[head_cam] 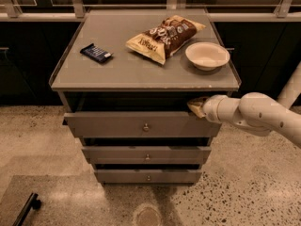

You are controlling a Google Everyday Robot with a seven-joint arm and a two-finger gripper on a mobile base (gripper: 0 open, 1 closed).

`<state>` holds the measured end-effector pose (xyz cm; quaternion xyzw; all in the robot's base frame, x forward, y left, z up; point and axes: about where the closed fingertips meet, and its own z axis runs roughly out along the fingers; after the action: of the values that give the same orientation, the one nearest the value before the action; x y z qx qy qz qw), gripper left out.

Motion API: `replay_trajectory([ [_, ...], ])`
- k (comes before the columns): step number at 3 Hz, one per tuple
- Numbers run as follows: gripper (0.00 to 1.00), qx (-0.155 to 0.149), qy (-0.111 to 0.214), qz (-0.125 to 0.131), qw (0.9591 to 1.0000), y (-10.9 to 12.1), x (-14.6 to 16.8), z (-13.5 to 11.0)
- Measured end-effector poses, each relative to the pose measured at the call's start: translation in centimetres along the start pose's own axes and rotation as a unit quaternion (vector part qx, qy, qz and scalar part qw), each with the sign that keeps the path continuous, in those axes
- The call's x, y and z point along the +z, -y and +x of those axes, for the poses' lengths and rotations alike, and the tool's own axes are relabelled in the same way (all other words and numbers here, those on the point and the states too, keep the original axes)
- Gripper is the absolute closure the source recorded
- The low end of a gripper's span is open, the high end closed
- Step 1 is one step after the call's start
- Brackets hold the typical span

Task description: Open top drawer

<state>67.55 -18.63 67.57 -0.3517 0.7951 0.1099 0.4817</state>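
The top drawer (117, 125) is a wide grey drawer with a small round metal knob (146, 126) at the centre of its front. It stands pulled out a little from the grey cabinet, with a dark gap above its front panel. My gripper (196, 106) reaches in from the right on a white arm (256, 114). Its tip sits at the top right corner of the drawer front, just under the cabinet top.
On the cabinet top (141, 69) lie a dark snack bar (96, 52), a brown and yellow chip bag (162, 36) and a white bowl (207, 55). Two narrower drawers (117, 154) sit below. The floor is speckled. A black bar (26, 209) lies at the bottom left.
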Motion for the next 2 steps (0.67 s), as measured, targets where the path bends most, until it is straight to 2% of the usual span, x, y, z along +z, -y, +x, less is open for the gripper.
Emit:
replay_trajectory([
  [2,1.0,-0.019,-0.005,-0.009,0.9998,0.34,0.23,-0.26],
])
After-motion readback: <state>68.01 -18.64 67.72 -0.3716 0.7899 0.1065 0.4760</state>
